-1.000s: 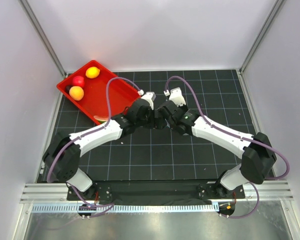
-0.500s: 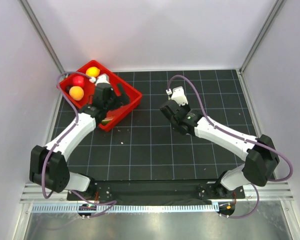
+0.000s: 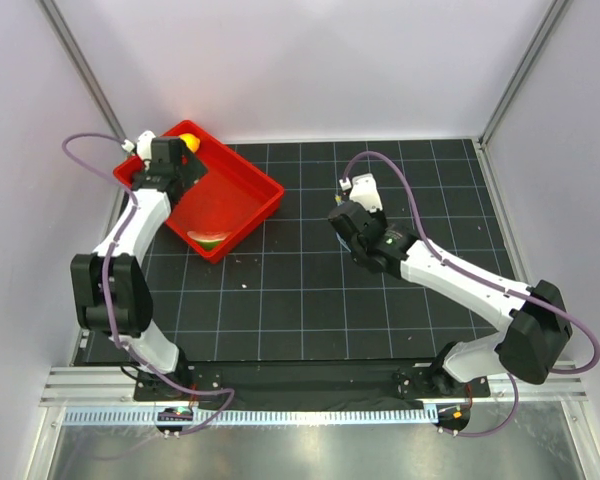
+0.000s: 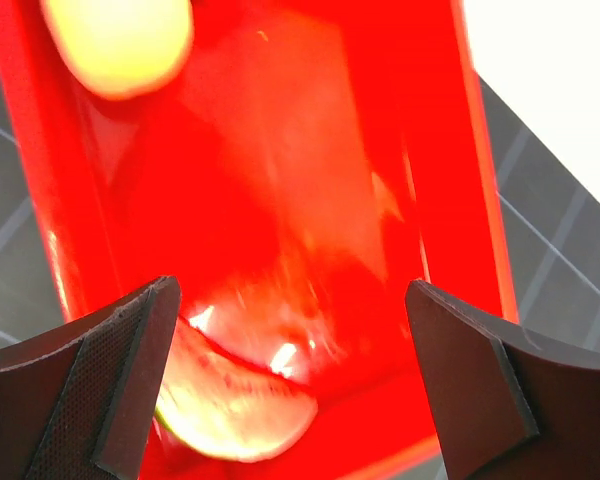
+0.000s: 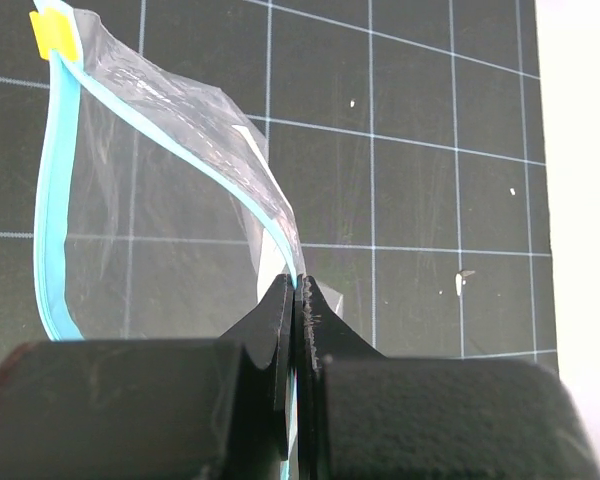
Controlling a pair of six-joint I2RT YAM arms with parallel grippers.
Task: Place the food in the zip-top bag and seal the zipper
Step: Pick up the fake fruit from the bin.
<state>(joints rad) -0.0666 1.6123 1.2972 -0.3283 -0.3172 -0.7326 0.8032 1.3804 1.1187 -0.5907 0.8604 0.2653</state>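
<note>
Stood next to the rig for this one. The left gripper (image 4: 288,300) was spread wide over the far left corner of the red tray (image 3: 250,185). Its dark fingers (image 4: 100,390) had a fine crosshatched grip texture and touched nothing. The tray was glossy hard plastic with sloped walls, and it threw a lot of glare. A green-rinded watermelon wedge (image 3: 210,240) lay on the tray floor near its front corner. It looked shiny and curved in the left wrist view, though pretty blurred. A smooth yellow lemon (image 3: 188,142) peeked out at the far corner, half hidden behind the gripper. I couldn't make out any other fruit from where I stood.

The right gripper (image 5: 298,300) was off to the right of the tray, well apart from it, over the black grid mat (image 3: 310,300). Its fingers were pressed tight together, pinching one lip of the zip-top bag (image 5: 160,200) right on the zipper (image 5: 180,140). The bag was thin, crinkly clear film with a whitish label showing through. The teal-blue strip split into two lines from a little yellow tab (image 5: 55,38) — so the mouth gaped open. No food was in the bag.
</note>
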